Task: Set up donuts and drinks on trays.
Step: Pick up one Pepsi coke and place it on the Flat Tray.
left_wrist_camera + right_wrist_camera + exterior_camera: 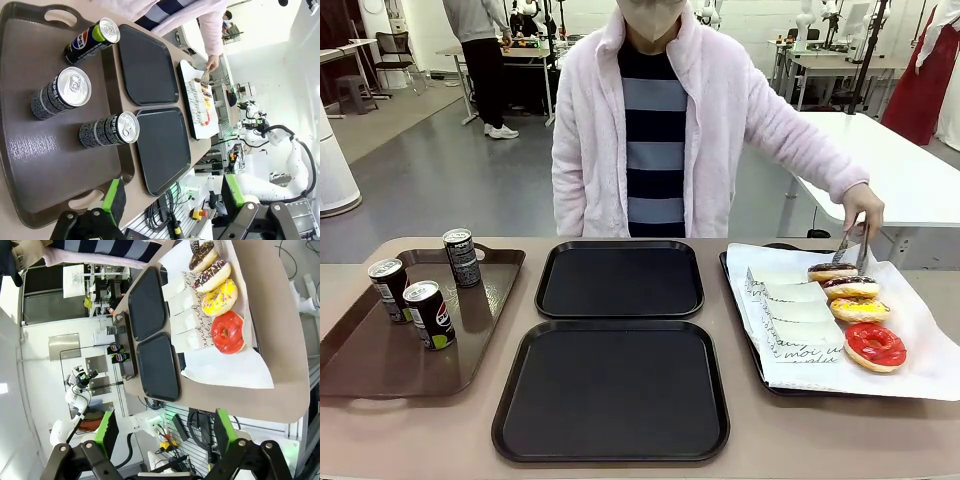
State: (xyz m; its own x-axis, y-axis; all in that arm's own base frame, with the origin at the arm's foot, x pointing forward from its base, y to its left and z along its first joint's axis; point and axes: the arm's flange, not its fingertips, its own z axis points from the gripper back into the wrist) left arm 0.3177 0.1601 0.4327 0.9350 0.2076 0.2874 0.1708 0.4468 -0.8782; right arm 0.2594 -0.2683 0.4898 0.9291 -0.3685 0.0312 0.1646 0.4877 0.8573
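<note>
Two black trays lie bare mid-table, the far one [620, 282] and the near one [610, 392]; they also appear as tray [147, 65] and tray [162, 145] in the left wrist view. Three black cans [463, 257] [390, 289] [430, 314] stand on the brown tray [360, 360] at left. A chocolate donut [832, 271], a sprinkled donut [851, 288], a yellow donut [859, 309] and a red donut [875, 345] lie on white paper at right. My left gripper [172, 195] hangs open away from the cans [62, 94]. My right gripper [165, 430] is open, away from the donuts [229, 331].
A person in a pink fleece stands at the far edge; one hand [863, 208] holds metal tongs [848, 247] at the chocolate donut. White paper holders [795, 312] with cursive print lie in a row beside the donuts, on the paper-lined tray [750, 335].
</note>
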